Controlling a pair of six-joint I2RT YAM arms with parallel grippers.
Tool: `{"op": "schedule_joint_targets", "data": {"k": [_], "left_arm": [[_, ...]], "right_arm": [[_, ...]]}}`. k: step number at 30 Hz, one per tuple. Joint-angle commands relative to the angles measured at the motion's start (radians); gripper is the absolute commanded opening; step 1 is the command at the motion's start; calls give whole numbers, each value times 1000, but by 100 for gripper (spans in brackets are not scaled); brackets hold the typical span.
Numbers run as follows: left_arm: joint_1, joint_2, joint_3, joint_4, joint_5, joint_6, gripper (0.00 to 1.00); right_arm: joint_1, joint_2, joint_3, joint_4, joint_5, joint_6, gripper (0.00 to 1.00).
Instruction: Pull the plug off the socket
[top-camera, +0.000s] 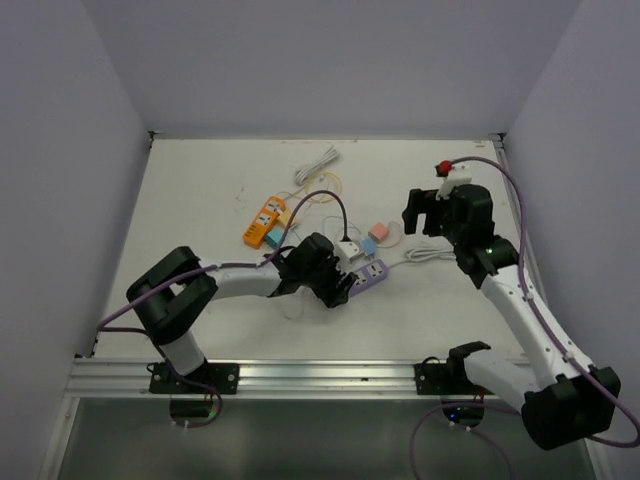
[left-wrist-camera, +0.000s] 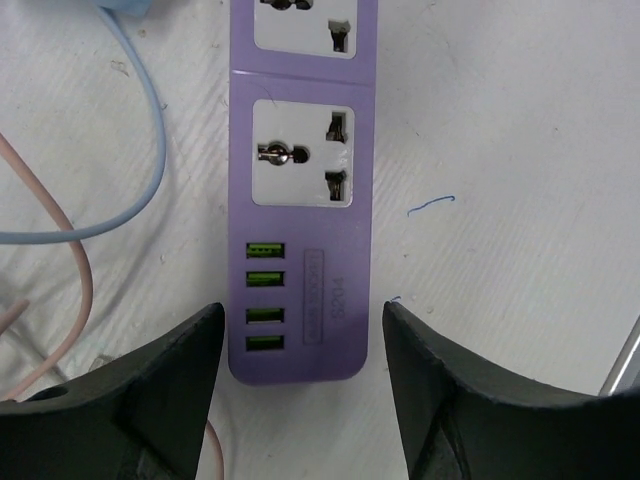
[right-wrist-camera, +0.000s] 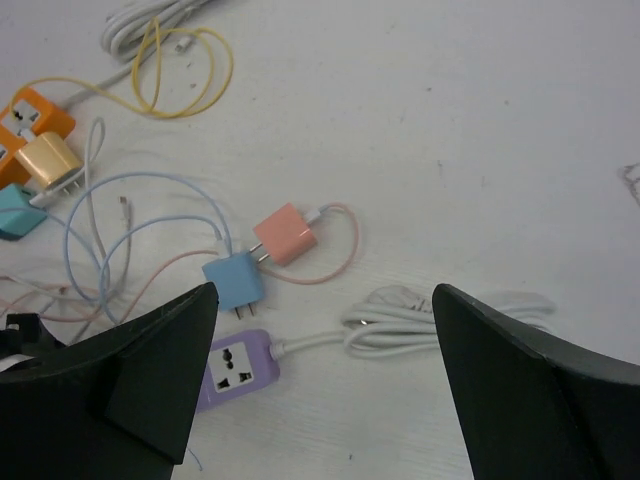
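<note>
From where I stand, the table (left-wrist-camera: 500, 130) lies bare to the right of the purple power strip (left-wrist-camera: 300, 200), leaving open passage there. On its left a blue cable (left-wrist-camera: 160, 130) and a pink cable (left-wrist-camera: 84, 270) crowd close. At its corded end a blue charger (right-wrist-camera: 233, 283), a pink charger (right-wrist-camera: 287, 233) and a coiled white cord (right-wrist-camera: 420, 320) clutter the approach.

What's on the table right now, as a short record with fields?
power strip: purple plastic power strip, flat on the white table
visible sockets: empty in the left wrist view
left gripper: open, straddling the strip's USB end
right gripper: open, holding nothing
loose nearby: pink square adapter, blue square adapter
</note>
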Motion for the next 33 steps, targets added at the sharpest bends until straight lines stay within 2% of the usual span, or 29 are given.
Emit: {"op": "schedule_joint_targets", "data": {"k": [1,2,3,5,9,12,16,21,28,33], "left_arm": [[-20,-88,10,-45,-41,-41,69],[-24,-102,13,-51,-47,-47,71],[-27,-119,15,-50,-55,-52,74],[-31,-172,33,-114,-73,-64,87],[-31,-277,111,-250,-164,-74,100],[-32,-390,188,-359,-297,-78,100],[-29,-536,356,-552,-553,-84,100],[-29,-724,472,-659,-850,-118,100],[-29,-933,548,-731,-1027,-130,100],[-29,-1024,565,-771,-1130,-120,100]], "right_arm": [[2,-99,7,-67,164,40,93],[2,-144,18,-77,181,40,98],[0,-162,46,-99,211,38,99],[0,-214,73,-121,236,30,99],[2,-284,162,-202,303,18,99],[0,-330,210,-265,343,21,99],[2,-390,276,-334,405,6,99],[0,-426,386,-457,481,-46,99],[2,-557,442,-466,449,-218,99],[2,-619,416,-403,526,-312,99]]}}
